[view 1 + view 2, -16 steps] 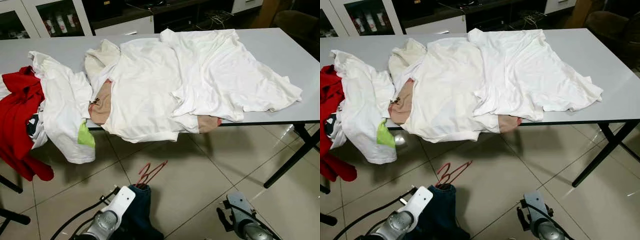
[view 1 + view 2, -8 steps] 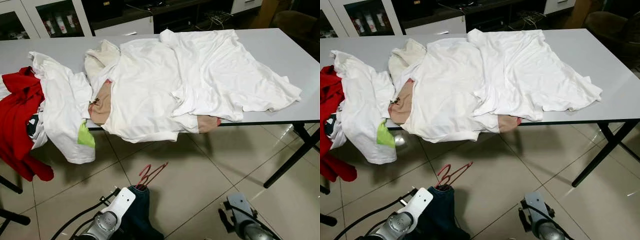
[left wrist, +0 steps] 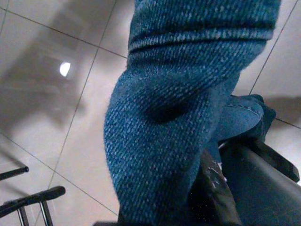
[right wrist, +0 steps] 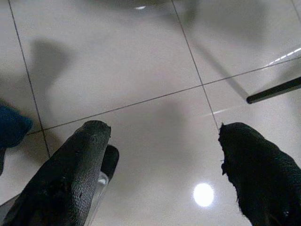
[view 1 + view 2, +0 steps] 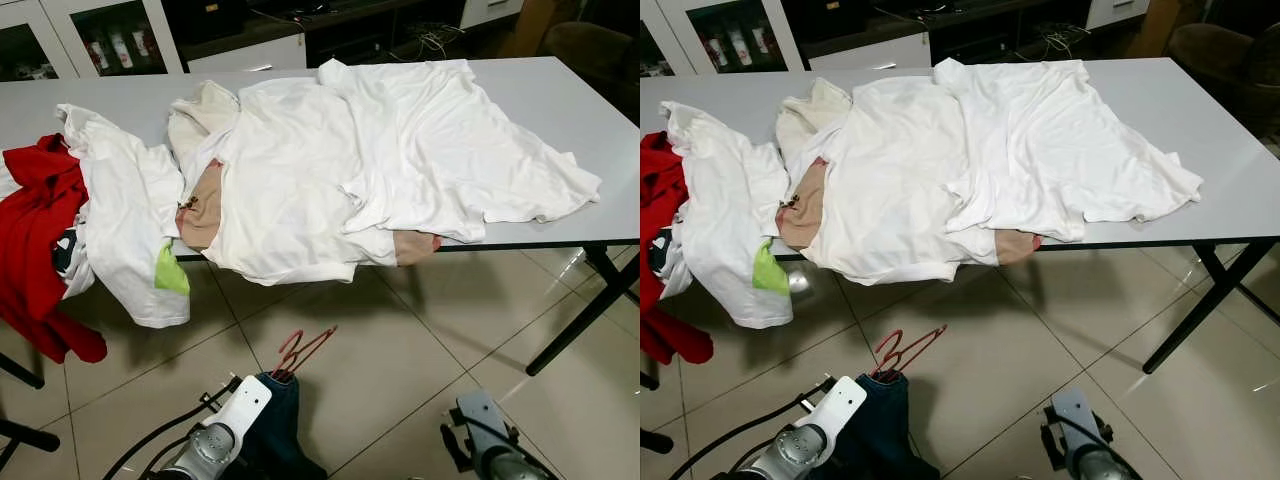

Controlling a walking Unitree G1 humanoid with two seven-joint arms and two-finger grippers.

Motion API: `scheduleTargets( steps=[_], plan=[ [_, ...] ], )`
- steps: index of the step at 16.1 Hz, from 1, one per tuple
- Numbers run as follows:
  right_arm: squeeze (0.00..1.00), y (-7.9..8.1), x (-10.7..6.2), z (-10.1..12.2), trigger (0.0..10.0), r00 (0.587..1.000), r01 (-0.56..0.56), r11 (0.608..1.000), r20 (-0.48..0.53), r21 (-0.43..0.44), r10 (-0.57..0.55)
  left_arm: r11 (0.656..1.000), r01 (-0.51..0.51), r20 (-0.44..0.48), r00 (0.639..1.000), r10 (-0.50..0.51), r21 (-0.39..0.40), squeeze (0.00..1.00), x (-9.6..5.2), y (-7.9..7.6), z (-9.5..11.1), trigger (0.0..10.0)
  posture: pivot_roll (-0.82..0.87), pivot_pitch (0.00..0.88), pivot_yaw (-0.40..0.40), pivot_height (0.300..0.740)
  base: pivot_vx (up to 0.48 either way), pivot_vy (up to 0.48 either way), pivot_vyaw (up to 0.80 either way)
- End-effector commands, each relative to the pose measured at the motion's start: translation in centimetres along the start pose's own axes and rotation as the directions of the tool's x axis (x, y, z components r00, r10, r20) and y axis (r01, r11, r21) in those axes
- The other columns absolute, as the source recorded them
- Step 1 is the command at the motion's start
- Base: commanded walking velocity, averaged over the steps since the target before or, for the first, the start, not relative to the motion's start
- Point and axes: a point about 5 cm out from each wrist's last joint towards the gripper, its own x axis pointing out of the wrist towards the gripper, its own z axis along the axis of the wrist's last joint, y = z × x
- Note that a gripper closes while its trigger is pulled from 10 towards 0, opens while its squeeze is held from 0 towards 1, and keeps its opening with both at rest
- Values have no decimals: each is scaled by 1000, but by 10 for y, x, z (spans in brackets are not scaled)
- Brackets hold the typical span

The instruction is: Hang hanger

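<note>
Left eye view: I see my left gripper (image 3: 211, 188) clamped on jeans (image 3: 188, 117); the red hanger (image 5: 302, 350) pokes out just above it. I judge it light, stiff, snag-prone; grip near its hook. Right gripper (image 4: 162, 179) spread, empty.

Table (image 5: 560, 90) top: nearly all covered by white shirts (image 5: 330, 160), which drape over the front edge. Bare surface at the right end and along the far left edge. Red garment (image 5: 35, 250) hangs off the left end, blocking that side. Tiled floor (image 5: 400, 370) before the front edge open. Black table legs (image 5: 580, 320) slant under the right front corner. Denim garment (image 5: 275, 420) with red hanger (image 5: 300, 350) fills the lower-left approach.
</note>
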Motion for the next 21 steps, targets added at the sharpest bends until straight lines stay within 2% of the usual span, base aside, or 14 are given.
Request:
scheduleTargets(
  steps=[1, 9, 11, 15, 19, 21],
  plan=[
    [0, -2, 0, 1, 10000, 1000, 6, 1000, 1, -3, -6, 1000, -19, -1, 1000, 19, 5, 0, 0, 4, 0, 10000, -53, 0, 75, 740, 0, 0, 0],
    [0, 4, -1, -4, 10000, 1000, -1, 1000, -8, -8, 1, 999, -33, 11, 999, 33, 12, 0, 1, 10, 6, 10000, -51, 0, 75, 740, 0, 0, 0],
    [0, 1, 0, -1, 10000, 1000, 3, 1000, -1, -14, -3, 999, -32, 11, 999, 32, 9, 0, 1, 8, 6, 10000, -53, 0, 74, 740, 0, 0, 0],
    [0, -4, 1, 4, 10000, 1000, 14, 1000, 11, -12, -14, 1000, -24, 7, 1000, 24, 9, 0, 1, 5, 3, 10000, -54, 0, 74, 740, 0, 0, 0],
    [0, 4, -2, -6, 10000, 1000, -2, 1000, -7, -18, 2, 1000, -25, -9, 1000, 25, 6, 0, -1, 5, -3, 10000, -66, 0, 77, 740, 0, 0, 0],
    [0, 0, -3, -7, 10000, 1000, 13, 1000, -6, -5, -13, 1000, -14, -20, 1000, 15, 25, 0, -1, 3, -6, 10000, -79, 0, 79, 740, 0, 0, 0]
  ],
)
